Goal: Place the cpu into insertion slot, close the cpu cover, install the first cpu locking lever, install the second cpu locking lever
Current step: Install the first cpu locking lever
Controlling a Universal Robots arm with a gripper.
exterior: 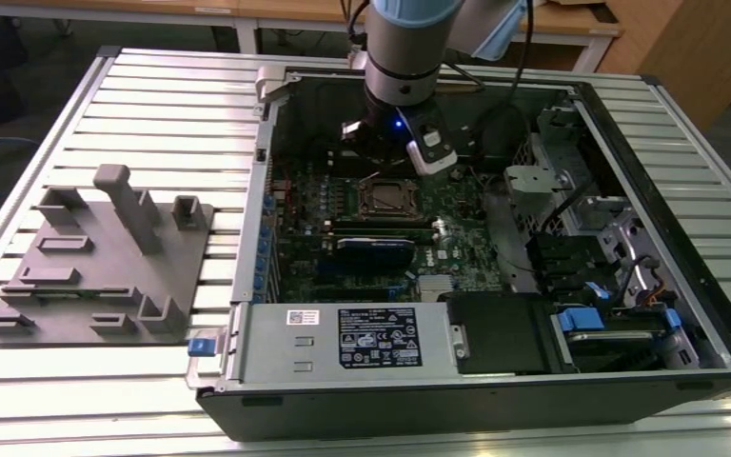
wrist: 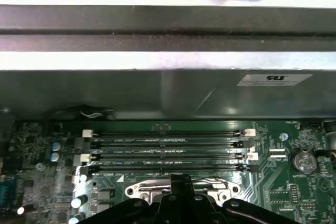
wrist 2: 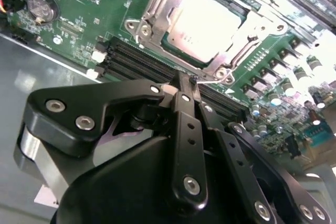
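The cpu [wrist 2: 206, 20] lies in the insertion slot [exterior: 385, 198], its silvery top showing through the cut-out of the cpu cover [wrist 2: 157, 4], which lies flat over it. My gripper [wrist 2: 182, 81] hangs over the far edge of the socket, between it and the black memory slots [wrist: 165, 148]. Its black fingers [wrist 2: 185, 129] are pressed together with nothing between them. A thin wire locking lever [wrist 2: 216, 80] runs along the socket edge right beside the fingertips. In the first wrist view the gripper [wrist: 181, 179] sits just above the cover's metal edge [wrist: 152, 187].
The green motherboard [exterior: 340, 252] lies inside an open computer case [exterior: 340, 367] on a slatted table. A grey fixture block [exterior: 92, 262] stands at the exterior view's left. Drive bays and cables [exterior: 594, 286] crowd the case at the exterior view's right. A coin battery [wrist 2: 42, 8] sits on the board.
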